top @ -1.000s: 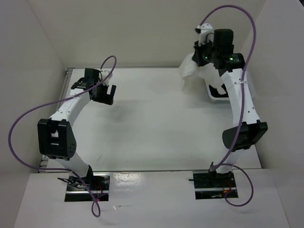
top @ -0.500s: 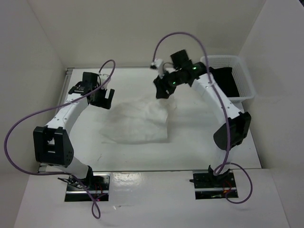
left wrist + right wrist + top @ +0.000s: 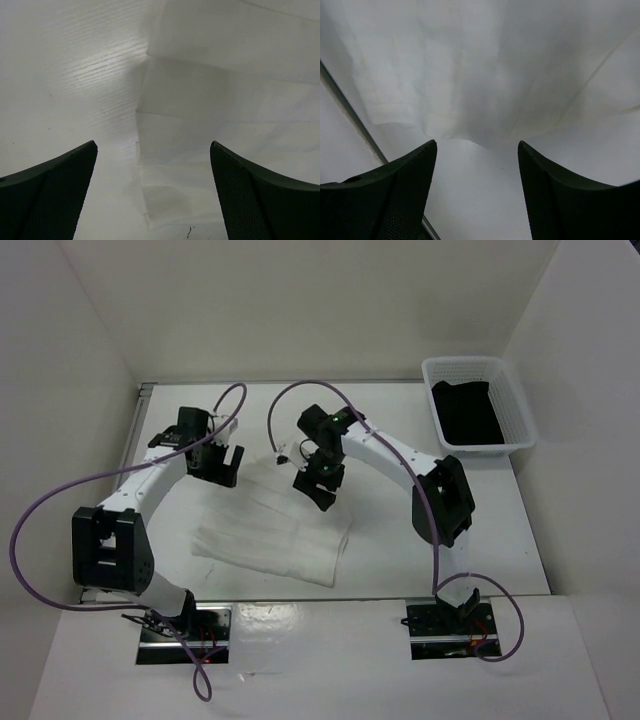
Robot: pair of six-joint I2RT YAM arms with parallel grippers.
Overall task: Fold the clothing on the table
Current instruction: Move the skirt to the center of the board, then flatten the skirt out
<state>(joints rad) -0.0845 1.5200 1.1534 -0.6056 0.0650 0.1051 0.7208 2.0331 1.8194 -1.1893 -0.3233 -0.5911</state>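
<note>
Okay, right gripper (image 3: 322, 492) first: jaws apart, nothing between them. In the wrist view its fingers (image 3: 395, 200) frame bare tabletop, with the cloth edge just beyond the tips. It hangs over the far-right part of the clothing (image 3: 275, 535); it isn't touching.

Left gripper (image 3: 218, 465): jaws as wide as they go and empty. It hangs above the far-left edge, and its wrist view shows the stepped pleat ends (image 3: 142, 165) running down between the fingers.

The clothing is white and pleated, and it lies spread flat mid-table (image 3: 500, 540), nearer the left arm, with pleats running roughly left to right. The far edge is a bit rumpled under the right gripper (image 3: 495, 65), where the fabric rises in a soft hump.

Handling, as a judgement:
- The fabric looks thin, light and limp, with no stiffness to hold a fold line by itself.
- It should drape and sag from any pinch.
- The pleats will likely fan or slide over each other if dragged.
- It is not fragile, and it slides easily on the matte top.

The best hold is probably one pinch on each far corner or edge, catching all layers, then lifting together toward the near edge. A mid-panel grab would just bunch it.

A basket (image 3: 462, 361) with a black garment (image 3: 465, 412) sits far right, well apart, and isn't part of this.
</note>
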